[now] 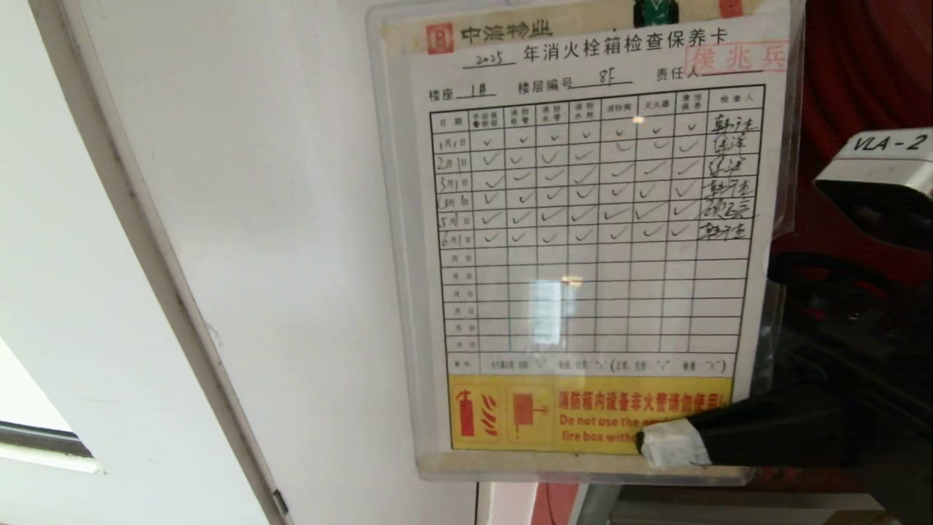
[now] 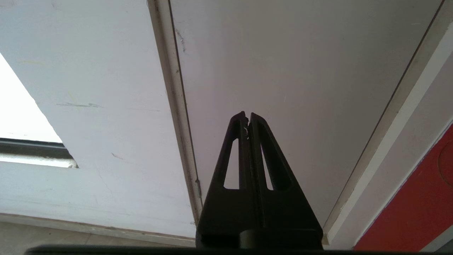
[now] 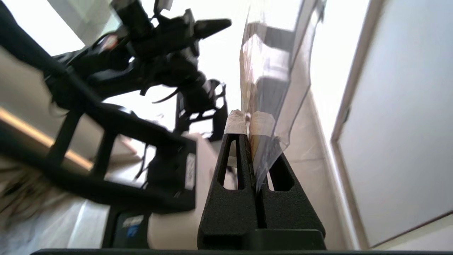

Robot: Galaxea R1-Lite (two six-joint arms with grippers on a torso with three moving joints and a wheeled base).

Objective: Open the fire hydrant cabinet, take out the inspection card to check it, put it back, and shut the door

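Up close, the right claw [image 1: 674, 443] is clenched on the lower right corner of the inspection card [image 1: 594, 240], its white-taped fingertips [image 3: 236, 122] pinching the clear plastic sleeve that encloses the sheet. The black arm reaches in from the right edge of the head view, roughly level, and holds the card upright and face-on to the head camera, slightly tilted. The card fills the middle of that view: a printed grid with rows of tick marks and signatures in its upper part, blank rows beneath, and a yellow warning strip with red fire symbols along its foot. Behind the card stands a white panel door [image 1: 277, 219]; red of the fire hydrant cabinet [image 1: 860, 65] shows past the card's right edge. Away from the card, the left claw [image 2: 247, 117] is pressed shut and empty, pointing at the white panel.
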